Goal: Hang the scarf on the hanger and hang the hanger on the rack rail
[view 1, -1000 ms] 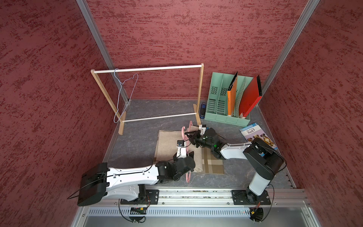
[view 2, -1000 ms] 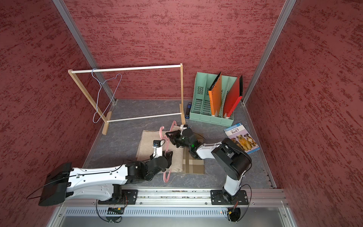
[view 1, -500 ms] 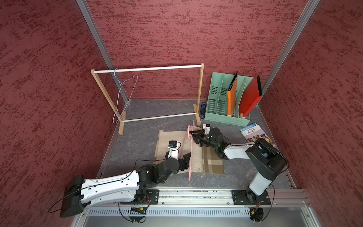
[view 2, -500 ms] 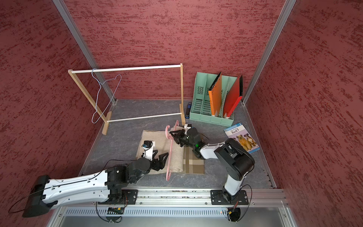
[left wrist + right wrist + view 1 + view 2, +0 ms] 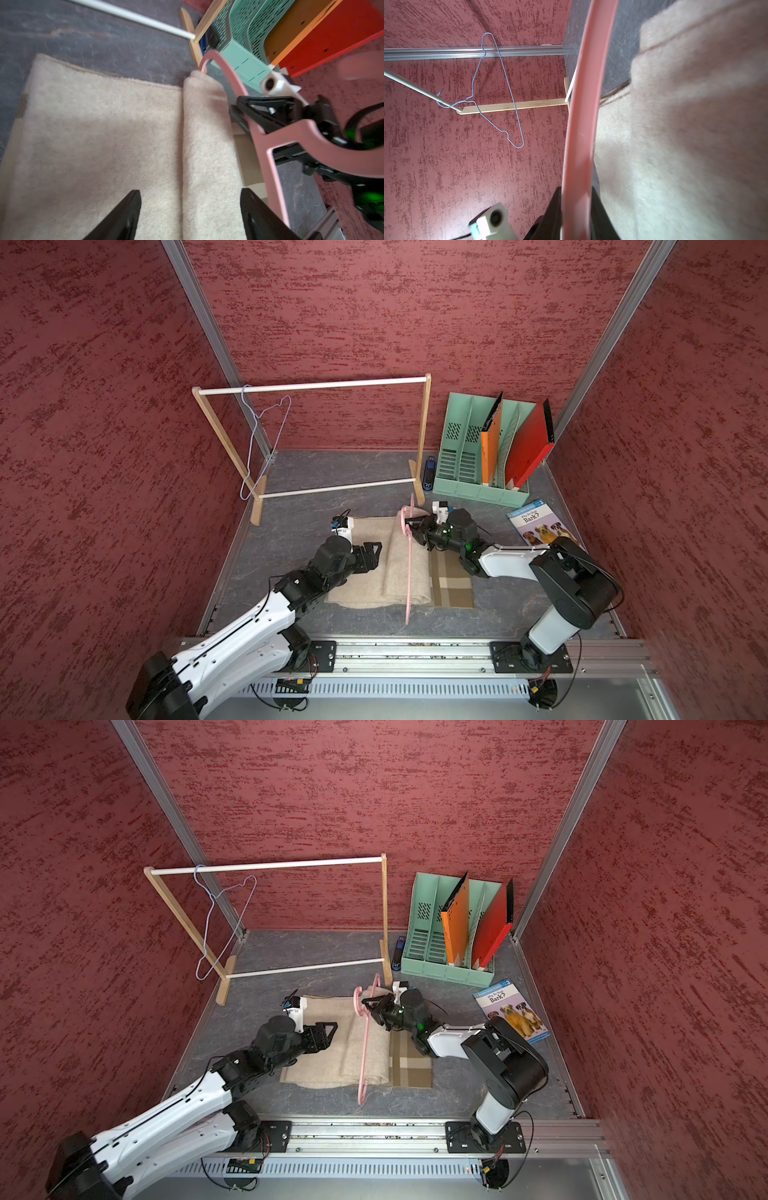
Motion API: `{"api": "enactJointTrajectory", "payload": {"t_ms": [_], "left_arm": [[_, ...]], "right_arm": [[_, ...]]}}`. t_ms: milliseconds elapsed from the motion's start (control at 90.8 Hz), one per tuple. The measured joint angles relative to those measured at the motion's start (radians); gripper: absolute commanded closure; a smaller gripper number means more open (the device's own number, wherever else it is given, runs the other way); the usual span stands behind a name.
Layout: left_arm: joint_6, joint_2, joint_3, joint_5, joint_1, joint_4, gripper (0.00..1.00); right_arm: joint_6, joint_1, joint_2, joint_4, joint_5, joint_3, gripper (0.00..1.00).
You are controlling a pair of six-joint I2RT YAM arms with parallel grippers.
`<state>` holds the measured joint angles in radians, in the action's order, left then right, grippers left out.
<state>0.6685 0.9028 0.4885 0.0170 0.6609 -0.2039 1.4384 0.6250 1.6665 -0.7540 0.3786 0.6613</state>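
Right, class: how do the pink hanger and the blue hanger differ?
The pink hanger is thick and flat; the blue hanger is thin wire. The pink hanger is gripped by the right gripper, over the scarf; the blue hanger hangs from the rack. Both have a hook.

A pink hanger [image 5: 581, 116] runs as a curved band from top to bottom through the middle of the frame, and at the lower edge the right gripper [image 5: 577, 207] pinches it between two black fingers. The beige scarf [image 5: 685, 145] fills the right side, soft and slightly blurred. At upper left, a blue wire hanger [image 5: 468, 101] hooks over the white rod [image 5: 415, 86] of a wooden rack [image 5: 512, 106].
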Motion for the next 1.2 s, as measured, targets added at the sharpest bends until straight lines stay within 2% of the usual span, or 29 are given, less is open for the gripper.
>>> {"api": "enactJointTrajectory", "payload": {"t_ms": [143, 430, 837, 1201], "left_arm": [[0.018, 0.147, 0.000, -0.143, -0.055, 0.082, 0.20], [0.046, 0.327, 0.003, -0.292, -0.080, 0.250, 0.21], [0.052, 0.496, 0.038, -0.352, -0.083, 0.376, 0.29], [0.048, 0.587, 0.080, -0.383, -0.082, 0.430, 0.40]], "right_arm": [[-0.018, -0.002, 0.000, 0.003, 0.014, -0.001, 0.93], [-0.039, -0.003, 0.000, 0.003, 0.038, -0.002, 0.93], [-0.043, -0.004, 0.014, -0.031, 0.050, -0.011, 0.93], [-0.043, -0.004, 0.032, -0.057, 0.056, -0.011, 0.94]]}}
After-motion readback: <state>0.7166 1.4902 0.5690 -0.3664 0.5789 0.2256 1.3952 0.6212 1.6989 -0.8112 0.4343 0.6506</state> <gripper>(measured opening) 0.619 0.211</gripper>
